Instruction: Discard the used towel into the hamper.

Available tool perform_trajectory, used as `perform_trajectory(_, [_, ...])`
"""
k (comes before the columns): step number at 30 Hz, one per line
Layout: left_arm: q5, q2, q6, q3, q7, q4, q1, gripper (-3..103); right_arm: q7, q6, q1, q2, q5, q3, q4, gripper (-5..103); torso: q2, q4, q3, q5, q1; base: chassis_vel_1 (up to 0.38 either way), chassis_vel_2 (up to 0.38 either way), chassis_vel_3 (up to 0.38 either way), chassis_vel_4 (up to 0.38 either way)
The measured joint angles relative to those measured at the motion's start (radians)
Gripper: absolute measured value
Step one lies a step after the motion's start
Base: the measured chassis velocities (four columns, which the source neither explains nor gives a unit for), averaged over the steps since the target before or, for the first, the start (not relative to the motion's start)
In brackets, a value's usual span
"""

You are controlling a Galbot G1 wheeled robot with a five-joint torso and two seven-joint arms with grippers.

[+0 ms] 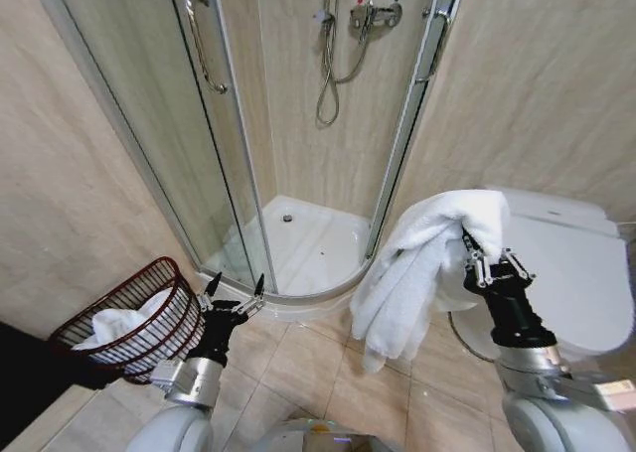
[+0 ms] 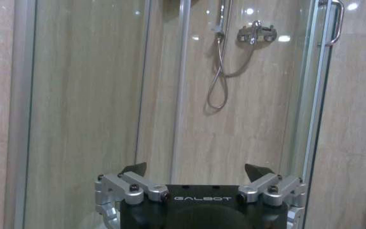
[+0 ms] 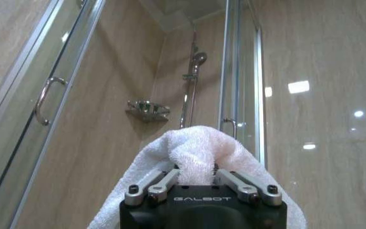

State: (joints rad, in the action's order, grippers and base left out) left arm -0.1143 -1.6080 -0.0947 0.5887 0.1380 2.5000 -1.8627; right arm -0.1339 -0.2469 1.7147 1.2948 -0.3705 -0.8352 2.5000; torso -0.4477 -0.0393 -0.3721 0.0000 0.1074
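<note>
Right hand (image 1: 485, 258) is clamped on the white towel (image 1: 417, 268), which hangs long and floppy over the floor tiles just in front of the toilet (image 1: 576, 263). Left hand (image 1: 235, 303) sits spread wide with nothing in it, right beside the hamper (image 1: 134, 323). So the hamper is way off to the towel's left, past that hand, with open floor between and the shower tray (image 1: 308, 248) behind.
</note>
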Motion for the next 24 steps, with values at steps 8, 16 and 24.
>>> perform_trajectory(8, [0.0,0.0,0.0,0.0,0.0,0.0,0.0,100,0.004,-0.002,0.005,0.01,0.01,0.004,0.0,14,-0.035,0.0,-0.022,0.0,0.013,0.0,0.0,0.0,0.0])
perform_trajectory(16, [0.0,0.0,0.0,0.0,0.0,0.0,0.0,100,0.009,-0.002,0.012,0.012,0.01,0.002,0.0,14,-0.068,0.0,-0.042,0.0,0.026,0.0,0.0,0.0,0.0])
perform_trajectory(24, [0.0,0.0,0.0,0.0,0.0,0.0,0.0,100,0.009,-0.004,0.009,0.013,0.009,0.003,0.0,14,-0.101,0.0,-0.061,0.0,0.039,0.0,0.0,0.0,0.0])
